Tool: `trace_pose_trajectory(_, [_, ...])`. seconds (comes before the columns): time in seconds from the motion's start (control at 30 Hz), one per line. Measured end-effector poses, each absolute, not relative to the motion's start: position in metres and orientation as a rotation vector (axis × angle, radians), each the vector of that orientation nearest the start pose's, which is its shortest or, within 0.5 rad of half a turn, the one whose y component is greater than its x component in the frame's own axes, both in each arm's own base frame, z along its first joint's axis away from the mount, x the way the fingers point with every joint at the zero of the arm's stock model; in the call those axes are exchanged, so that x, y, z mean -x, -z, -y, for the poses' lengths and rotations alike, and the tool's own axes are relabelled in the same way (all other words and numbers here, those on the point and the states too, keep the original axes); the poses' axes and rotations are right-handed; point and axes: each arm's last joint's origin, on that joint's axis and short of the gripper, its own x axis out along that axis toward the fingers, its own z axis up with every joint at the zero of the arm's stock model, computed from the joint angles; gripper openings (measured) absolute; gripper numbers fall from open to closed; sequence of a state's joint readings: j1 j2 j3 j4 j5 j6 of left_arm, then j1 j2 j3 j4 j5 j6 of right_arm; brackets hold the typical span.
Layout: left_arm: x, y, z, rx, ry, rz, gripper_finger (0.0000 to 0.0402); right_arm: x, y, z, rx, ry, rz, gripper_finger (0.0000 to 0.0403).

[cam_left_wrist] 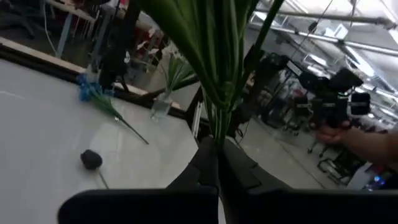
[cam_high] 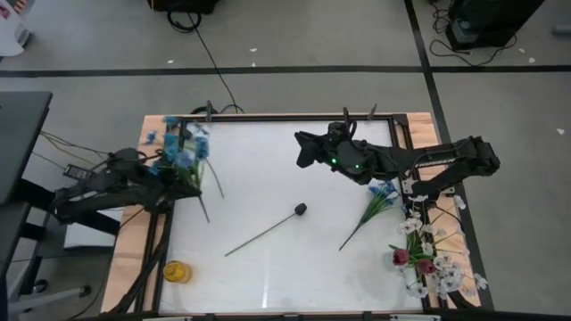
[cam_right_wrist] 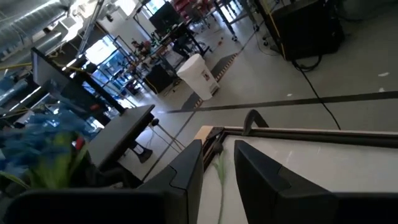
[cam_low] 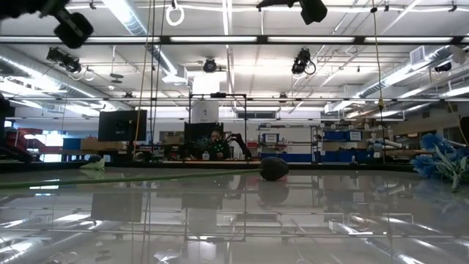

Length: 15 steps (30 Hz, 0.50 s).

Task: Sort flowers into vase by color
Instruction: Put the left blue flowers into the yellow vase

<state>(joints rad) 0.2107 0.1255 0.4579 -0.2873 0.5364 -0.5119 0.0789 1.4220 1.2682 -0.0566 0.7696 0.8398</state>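
My left gripper point(cam_high: 177, 175) hovers over the table's left side, shut on a blue-blossom bunch point(cam_high: 183, 147). In the left wrist view its green stems point(cam_left_wrist: 214, 68) rise from between the fingers. My right gripper point(cam_high: 303, 150) hangs open above the far middle of the table and touches nothing; its wrist view shows the gap point(cam_right_wrist: 217, 165). A blackish bud point(cam_high: 301, 209) lies on the table on its long stem point(cam_high: 259, 234). Another blue bunch point(cam_high: 382, 191) lies flat near the right edge. A vase point(cam_high: 417, 259) there holds white sprays and dark red buds. My left gripper pinches the blue bunch by its bundled green stems point(cam_left_wrist: 217, 134) between the two shut fingers, below the leaves. The blossoms lie past the fingers toward the far edge. The bare stem end point(cam_high: 205, 214) sticks out toward the near edge. I cannot tell whether that end touches the table.
A small yellow object point(cam_high: 176, 272) sits near the table's near left corner. Dark frame rails point(cam_high: 268, 116) run along the table's edges. Free white surface lies between the blackish bud and the near edge. A person's arm point(cam_left_wrist: 373, 146) shows in the room beyond the table.
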Motion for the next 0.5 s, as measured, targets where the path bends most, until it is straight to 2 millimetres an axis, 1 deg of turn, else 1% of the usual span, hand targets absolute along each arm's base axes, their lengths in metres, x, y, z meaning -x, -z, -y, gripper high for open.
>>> trace_pose_trajectory(0.17, [-0.09, -0.259, 0.003, 0.542, 0.386, -0.084, 0.0, -0.319, -0.368, -0.004, -0.716, 0.724, 0.105, 0.0101])
trace_pose_trajectory(0.27, [-0.099, -0.258, 0.01, 0.52, 0.406, -0.1, 0.0, -0.319, -0.368, -0.004, -0.715, 0.726, 0.102, 0.0101])
trace_pose_trajectory(0.4, [-0.109, -0.259, 0.026, 0.447, 0.457, -0.088, 0.0, -0.319, -0.367, -0.002, -0.71, 0.733, 0.094, 0.0101])
trace_pose_trajectory(0.5, [-0.111, -0.256, 0.037, 0.401, 0.467, -0.118, 0.0, -0.32, -0.366, 0.0, -0.711, 0.727, 0.087, 0.0101])
